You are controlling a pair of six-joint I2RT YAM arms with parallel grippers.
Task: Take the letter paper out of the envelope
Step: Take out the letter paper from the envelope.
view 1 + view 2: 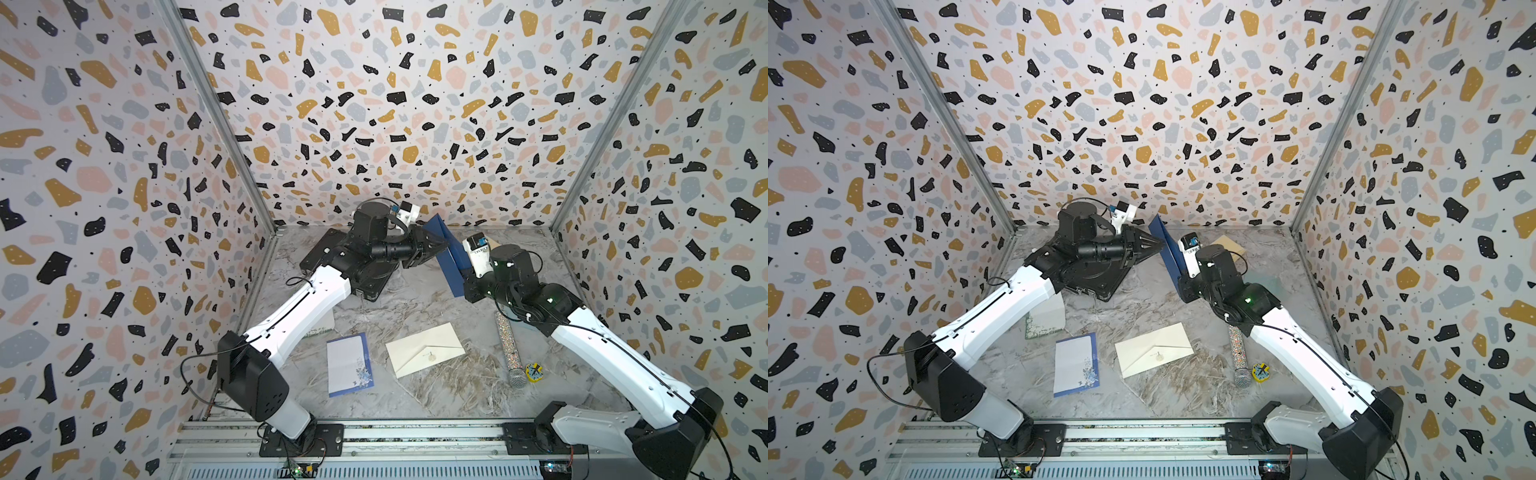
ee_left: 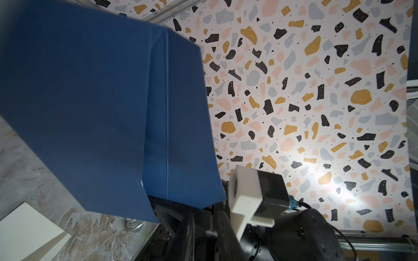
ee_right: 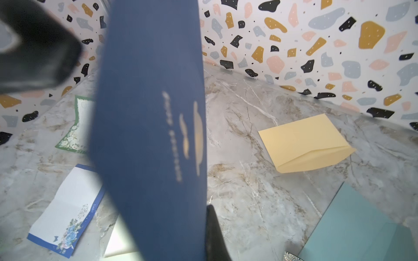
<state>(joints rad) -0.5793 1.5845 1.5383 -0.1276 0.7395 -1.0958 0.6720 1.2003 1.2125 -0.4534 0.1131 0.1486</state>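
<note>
My right gripper (image 1: 464, 286) is shut on the lower end of a dark blue envelope (image 1: 452, 266) and holds it upright above the table; gold print shows on it in the right wrist view (image 3: 149, 113). My left gripper (image 1: 444, 246) reaches in from the left, its jaws drawn close together at the envelope's edge. In the left wrist view the flap's tip (image 2: 203, 206) sits right at the blurred fingers (image 2: 187, 228); whether they pinch it I cannot tell. No paper shows out of this envelope. A white letter paper with a blue floral border (image 1: 349, 365) lies flat on the table.
A cream envelope (image 1: 424, 349), a glittery microphone (image 1: 509, 353) and a small yellow toy (image 1: 534, 372) lie at the front. A black flat device (image 1: 324, 251) sits under the left arm. A yellow envelope (image 3: 303, 140), a teal sheet (image 3: 357, 226) and a green-bordered paper (image 3: 77, 126) lie around.
</note>
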